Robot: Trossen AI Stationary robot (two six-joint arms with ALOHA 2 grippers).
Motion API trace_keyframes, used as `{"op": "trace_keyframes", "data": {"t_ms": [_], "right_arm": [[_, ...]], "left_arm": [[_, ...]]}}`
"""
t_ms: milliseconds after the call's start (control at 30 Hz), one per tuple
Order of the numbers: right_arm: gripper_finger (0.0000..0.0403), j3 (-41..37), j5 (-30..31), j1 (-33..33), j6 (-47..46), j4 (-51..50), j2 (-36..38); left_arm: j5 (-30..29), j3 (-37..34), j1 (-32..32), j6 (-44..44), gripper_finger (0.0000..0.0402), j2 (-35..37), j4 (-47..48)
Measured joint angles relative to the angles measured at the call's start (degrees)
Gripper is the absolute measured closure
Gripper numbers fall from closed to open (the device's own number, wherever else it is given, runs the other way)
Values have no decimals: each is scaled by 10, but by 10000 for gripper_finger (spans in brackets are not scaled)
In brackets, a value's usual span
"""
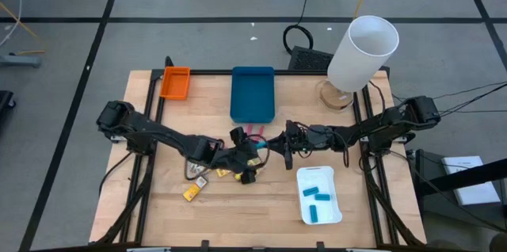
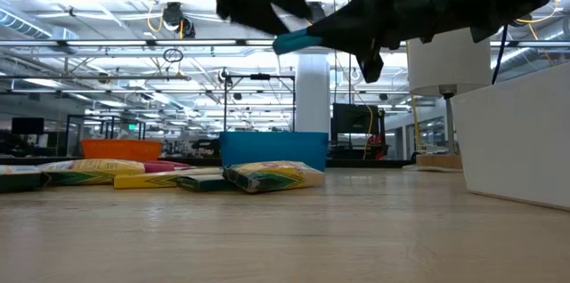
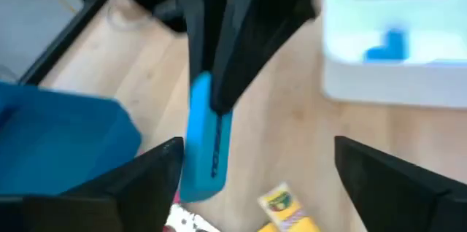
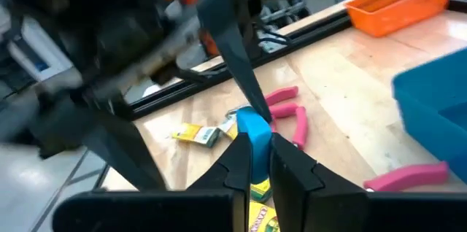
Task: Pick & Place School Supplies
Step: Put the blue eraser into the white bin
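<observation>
Gripping a light-blue block (image 4: 253, 131), right gripper (image 1: 279, 143) faces left gripper (image 1: 252, 157).

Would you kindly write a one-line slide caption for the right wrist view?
Right gripper shut on a light-blue block above yellow packs and pink-handled pliers.
</observation>
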State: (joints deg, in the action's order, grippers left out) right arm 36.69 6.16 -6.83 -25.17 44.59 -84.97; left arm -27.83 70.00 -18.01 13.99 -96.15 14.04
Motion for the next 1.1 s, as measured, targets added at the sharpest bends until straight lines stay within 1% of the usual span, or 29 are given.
{"op": "trace_keyframes", "data": {"t_ms": [67,167,300,400,467,533,667,733,833,967,1100], "right_arm": [[384,0,-25,0,7,-4,8],[384,0,-79,-7,28,-13,34],[384,0,-138,-41,76,-25,82],[384,0,-152,-78,111,-68,126],[384,0,-152,-107,126,-115,156],[384,0,-150,-136,130,-165,185],[384,0,-103,-196,116,-284,239],[384,0,-78,-223,86,-354,263],[384,0,-32,-261,28,-444,291],[384,0,30,-302,-43,-532,301],[384,0,63,-331,-115,-601,298]], "left_arm": [[2,0,-14,-18,31,21,-6],[1,-6,-42,-77,19,46,-8],[-1,-37,-69,-89,14,84,-39],[-3,-84,-83,-88,15,122,-91],[2,-134,-86,-88,18,148,-149],[19,-191,-83,-89,18,180,-214],[53,-305,-62,-78,15,232,-351],[74,-356,-48,-68,14,247,-421],[109,-414,-28,-59,14,262,-508],[128,-465,-12,-48,14,269,-585],[127,-480,-3,-40,14,269,-595]]}}
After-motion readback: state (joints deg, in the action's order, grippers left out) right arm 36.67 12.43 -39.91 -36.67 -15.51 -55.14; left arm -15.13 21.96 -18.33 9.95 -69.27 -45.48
